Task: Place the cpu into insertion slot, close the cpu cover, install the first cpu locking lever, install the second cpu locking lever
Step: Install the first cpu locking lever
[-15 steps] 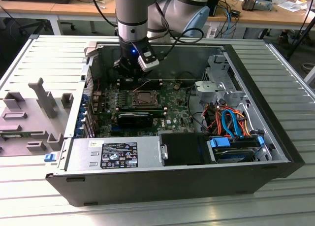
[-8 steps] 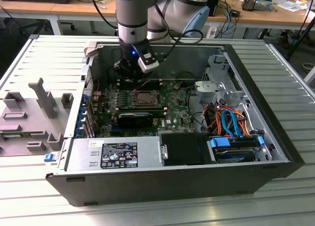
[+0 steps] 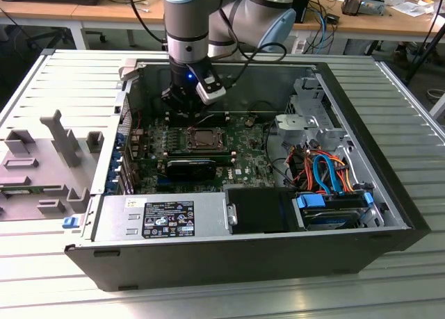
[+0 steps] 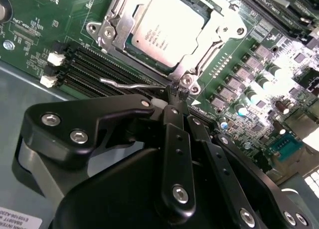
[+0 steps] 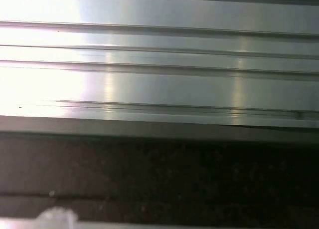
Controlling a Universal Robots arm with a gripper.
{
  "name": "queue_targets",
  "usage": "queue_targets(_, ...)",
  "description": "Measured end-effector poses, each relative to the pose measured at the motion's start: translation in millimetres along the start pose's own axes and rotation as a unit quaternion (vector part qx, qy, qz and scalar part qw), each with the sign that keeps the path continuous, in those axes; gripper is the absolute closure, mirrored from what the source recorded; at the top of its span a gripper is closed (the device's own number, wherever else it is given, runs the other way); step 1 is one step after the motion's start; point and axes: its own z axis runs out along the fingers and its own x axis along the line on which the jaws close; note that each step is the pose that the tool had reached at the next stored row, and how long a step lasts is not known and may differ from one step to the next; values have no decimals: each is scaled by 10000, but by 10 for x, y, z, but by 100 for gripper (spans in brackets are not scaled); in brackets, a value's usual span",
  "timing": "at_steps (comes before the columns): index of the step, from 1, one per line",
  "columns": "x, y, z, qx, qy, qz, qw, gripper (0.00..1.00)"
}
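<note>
In the second wrist view the cpu (image 4: pixel 167 27), a silver-grey square chip, lies in the insertion slot (image 3: pixel 203 138). The cpu cover (image 4: pixel 118 20), a silver frame, lies flat around it. A thin silver locking lever (image 4: pixel 127 83) sticks out from the socket's corner, its hooked end free, its other end at my fingertips. My gripper (image 4: pixel 177 93) has its black fingers together at that lever, beside the socket's corner screw (image 4: pixel 187 80); it does not pinch the wire. In the exterior view the gripper (image 3: pixel 186 102) hangs inside the open computer case, just behind the socket.
Black memory slots (image 4: pixel 89 69) lie next to the lever. A black heatsink block (image 3: pixel 191 167), a power supply (image 3: pixel 167 218) and a drive bay with coloured cables (image 3: pixel 327 173) share the case. A grey fixture (image 3: pixel 62 145) stands on the ribbed table (image 5: pixel 159 84).
</note>
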Motion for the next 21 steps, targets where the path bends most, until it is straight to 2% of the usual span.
queue_targets(11, -67, -3, 33, 7, 0, -16, 10000, 89)
queue_targets(21, -171, -8, 57, 18, 1, -29, 10000, 89)
